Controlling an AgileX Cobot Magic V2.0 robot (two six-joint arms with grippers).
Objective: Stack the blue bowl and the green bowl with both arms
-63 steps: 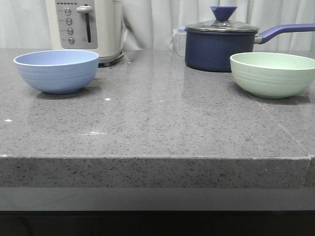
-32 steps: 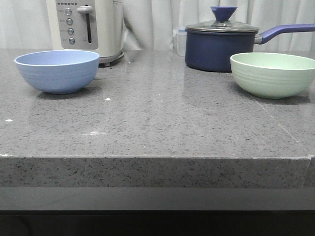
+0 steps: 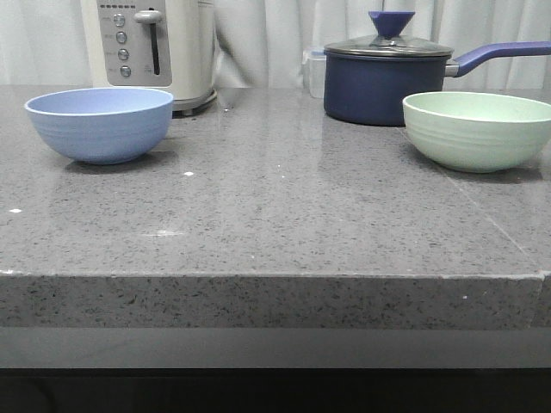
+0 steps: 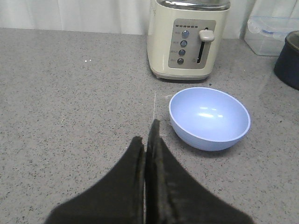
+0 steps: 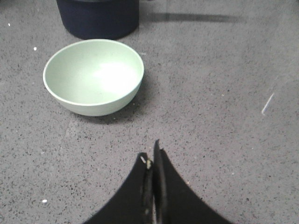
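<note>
Left claw (image 4: 148,135): fingers pressed together, holding nothing, above the desk (image 4: 70,93).
Right claw (image 5: 153,154): fingers pressed together, empty.
Blue bowl (image 4: 209,118): upright on the desk's left side, just before the toaster (image 4: 187,39).
Green bowl (image 5: 93,76): upright at right, near the navy saucepan (image 3: 387,77).

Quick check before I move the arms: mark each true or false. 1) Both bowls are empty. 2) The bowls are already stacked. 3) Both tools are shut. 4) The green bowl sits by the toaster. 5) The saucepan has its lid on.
1) True: the blue bowl and the green bowl hold nothing.
2) False: they stand far apart on the countertop.
3) True: the left tool and the right tool both show jaws together.
4) False: the blue bowl is by the toaster; the green one is by the saucepan.
5) True.
</note>
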